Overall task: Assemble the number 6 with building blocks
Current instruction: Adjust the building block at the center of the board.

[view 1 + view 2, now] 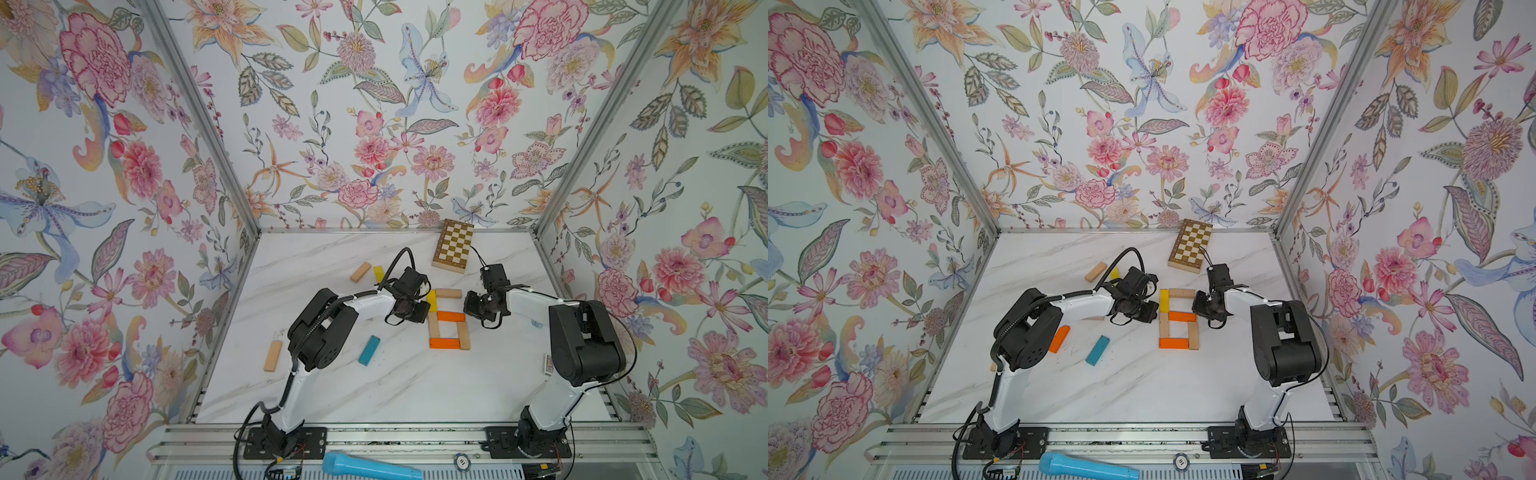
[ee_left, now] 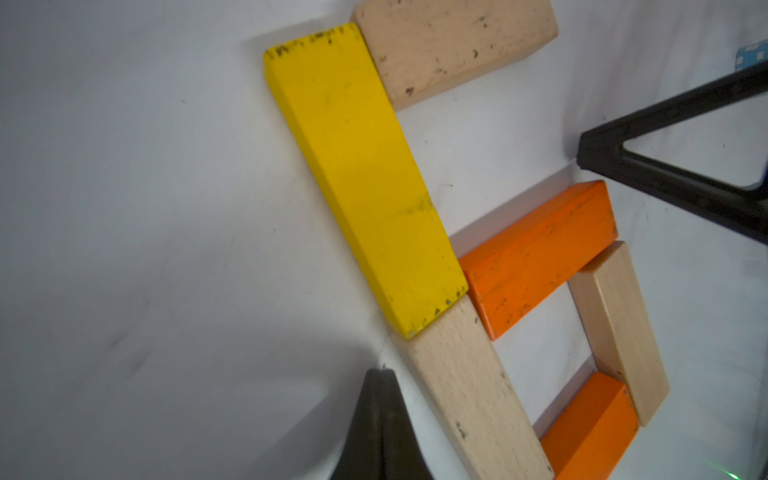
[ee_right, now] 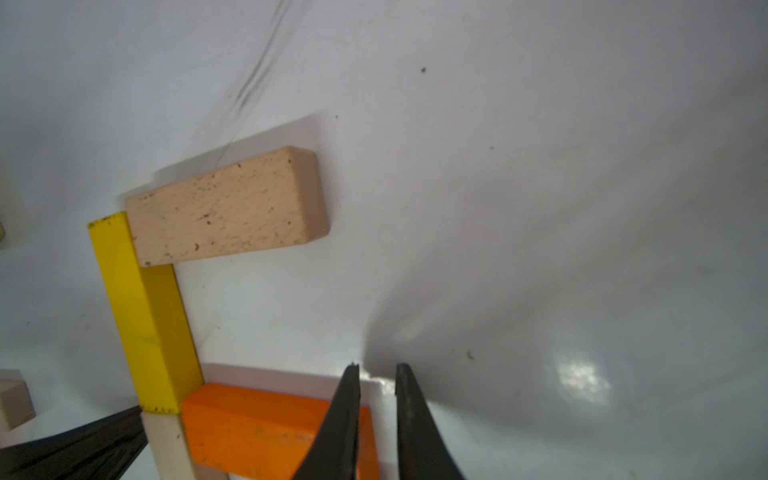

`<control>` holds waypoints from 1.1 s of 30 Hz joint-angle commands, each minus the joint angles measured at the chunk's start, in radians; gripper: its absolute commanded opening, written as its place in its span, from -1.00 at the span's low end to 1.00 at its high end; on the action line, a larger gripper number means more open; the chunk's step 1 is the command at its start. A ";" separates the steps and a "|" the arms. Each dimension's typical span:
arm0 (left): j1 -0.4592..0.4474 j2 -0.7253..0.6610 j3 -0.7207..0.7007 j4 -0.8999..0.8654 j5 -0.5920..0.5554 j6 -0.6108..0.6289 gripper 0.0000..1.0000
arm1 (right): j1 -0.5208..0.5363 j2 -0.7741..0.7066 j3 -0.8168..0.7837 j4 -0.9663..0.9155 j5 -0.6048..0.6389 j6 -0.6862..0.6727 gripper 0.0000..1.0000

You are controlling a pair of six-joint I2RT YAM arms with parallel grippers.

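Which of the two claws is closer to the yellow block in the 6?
The left gripper: its tip sits just outside the near end of the yellow block. The right gripper hangs across the figure, at the far end of the upper orange block.

The only sign that reads clearly is the number 6 (image 1: pixel 451 316), laid flat on the desk (image 1: pixel 374 390) from six building blocks (image 1: pixel 449 293) and legible in both top views. A small card (image 1: pixel 547 365) near the desk's right edge carries print too small to read. A round badge (image 1: pixel 461 461) on the front rail (image 1: pixel 374 440) bears a mark that cannot be made out.
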 commanded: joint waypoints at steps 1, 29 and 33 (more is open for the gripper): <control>-0.009 0.031 0.015 -0.038 0.002 0.012 -1.00 | 0.009 0.029 0.012 -0.041 -0.009 -0.005 -0.63; -0.008 0.020 -0.005 -0.020 0.007 0.013 -1.00 | 0.016 0.038 0.017 -0.033 -0.082 0.097 -0.60; -0.007 0.023 -0.004 -0.019 0.010 0.012 -1.00 | 0.015 0.036 0.023 -0.035 -0.080 0.097 -0.61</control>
